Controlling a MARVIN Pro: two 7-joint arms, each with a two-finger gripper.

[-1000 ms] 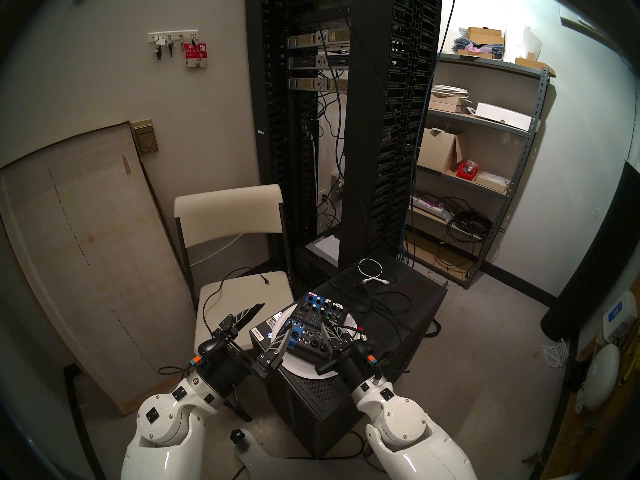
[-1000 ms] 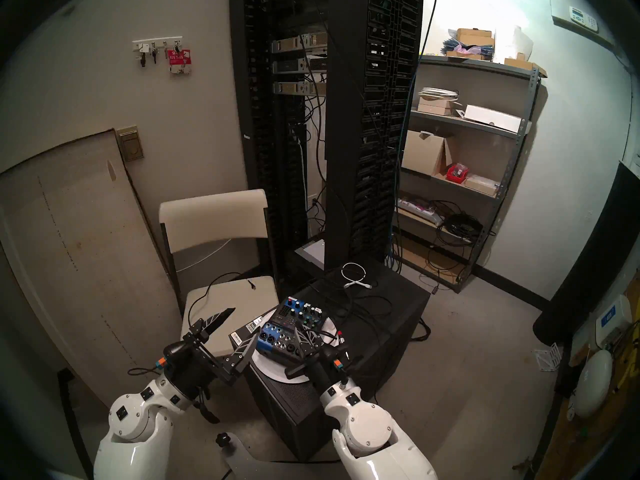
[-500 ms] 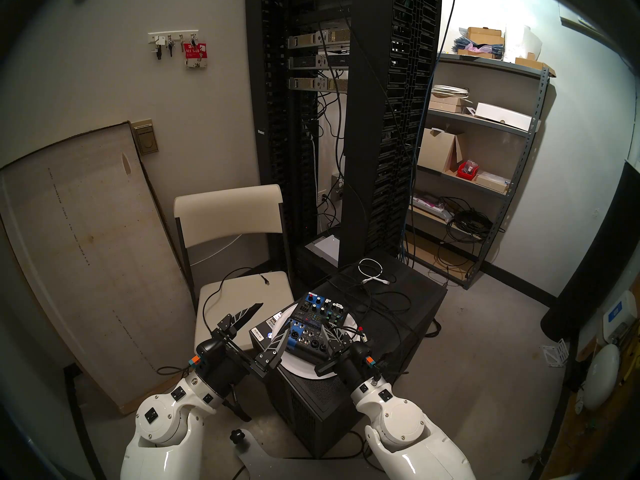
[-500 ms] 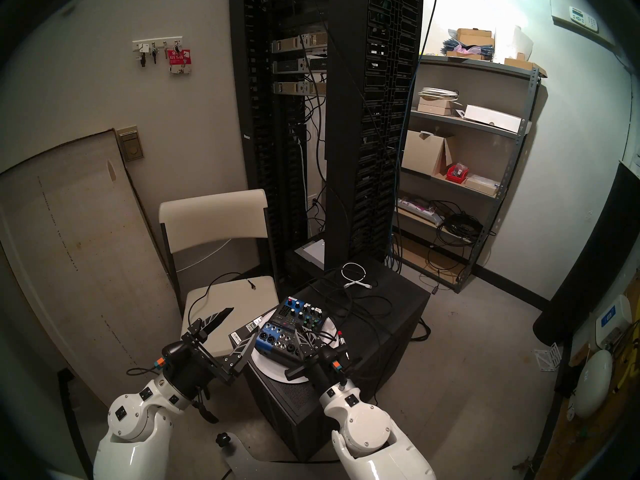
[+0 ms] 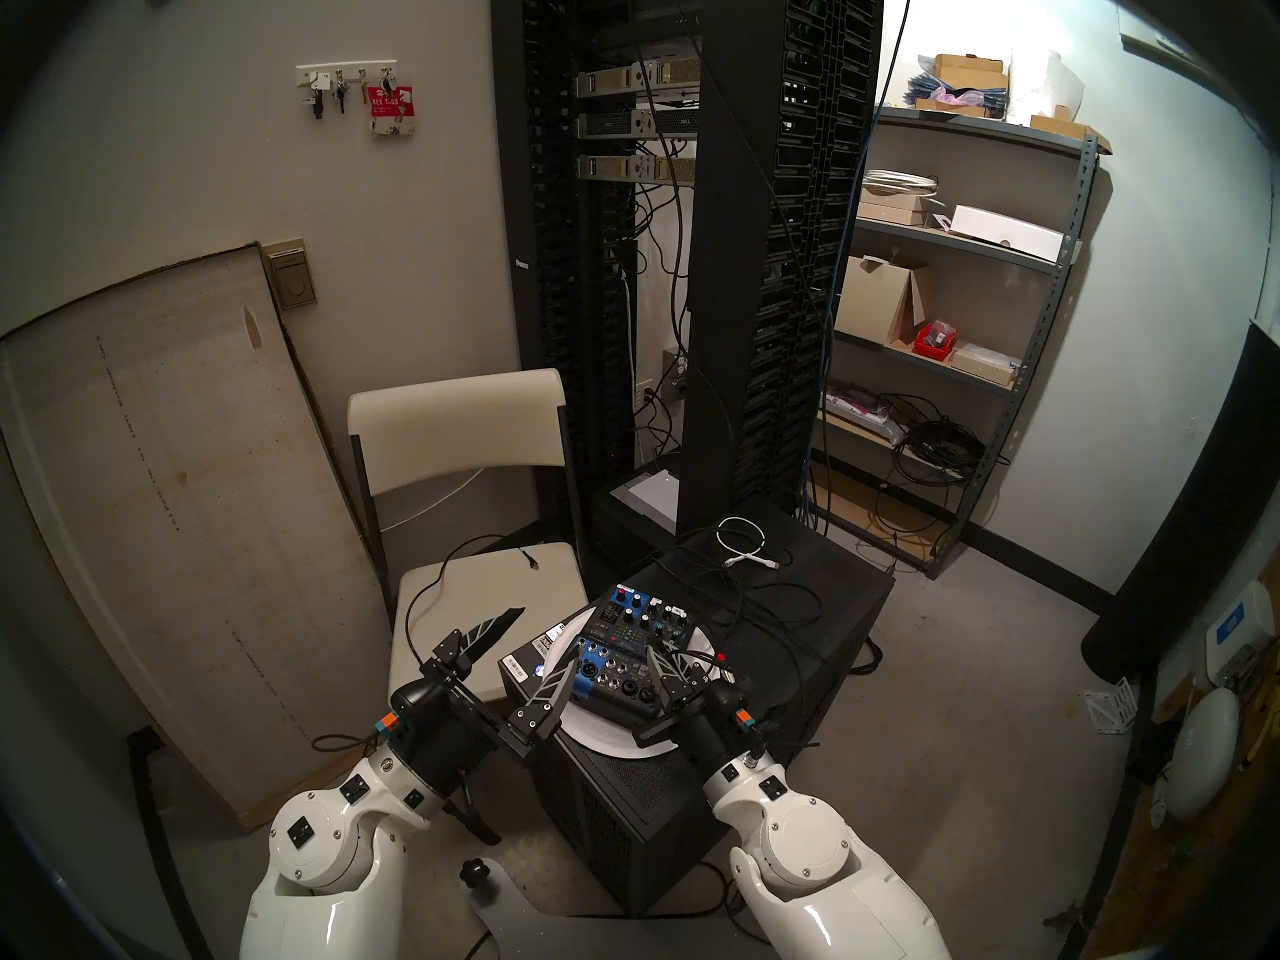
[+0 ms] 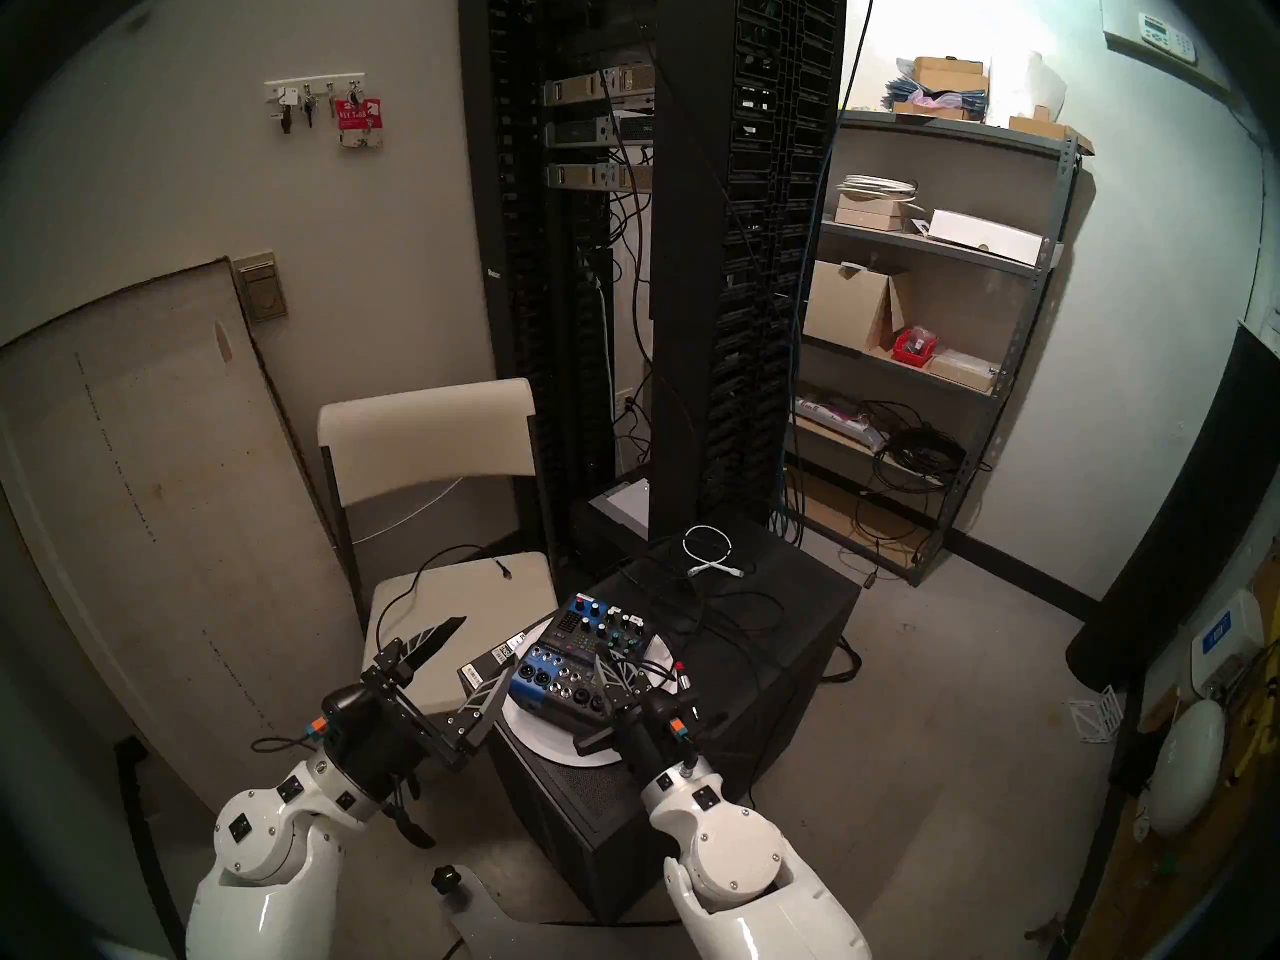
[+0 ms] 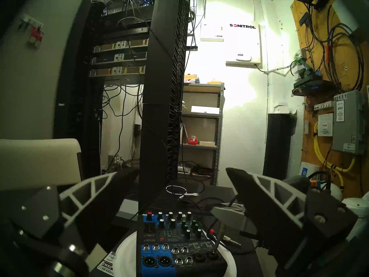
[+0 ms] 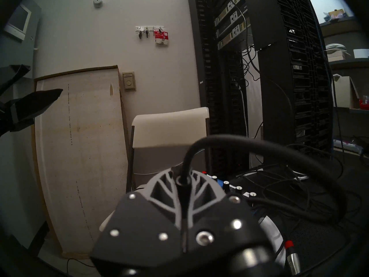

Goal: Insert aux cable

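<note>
My right gripper (image 5: 652, 654) (image 6: 600, 659) is shut on the aux cable plug (image 7: 218, 236), a silvery shaft pointing down at the near right corner of the small blue and black mixer (image 5: 623, 661) (image 7: 169, 246). The plug's tip meets the panel at a socket there; I cannot tell how deep it sits. In the right wrist view the black aux cable (image 8: 259, 144) loops up out of the shut fingers (image 8: 199, 190). My left gripper (image 5: 547, 636) (image 6: 486, 648) stands wide open just left of the mixer, holding nothing.
The mixer rests on a white round plate (image 5: 602, 740) on top of a black tower case (image 5: 796, 661). A second jack plug with a red band (image 5: 720, 659) (image 7: 231, 240) lies right of the mixer. A coiled white cable (image 5: 744, 543), a cream chair (image 5: 485, 577) and a tall rack (image 5: 720, 314) stand behind.
The left arm has stayed still. The right gripper stays shut on the plug over the mixer with hardly any motion.
</note>
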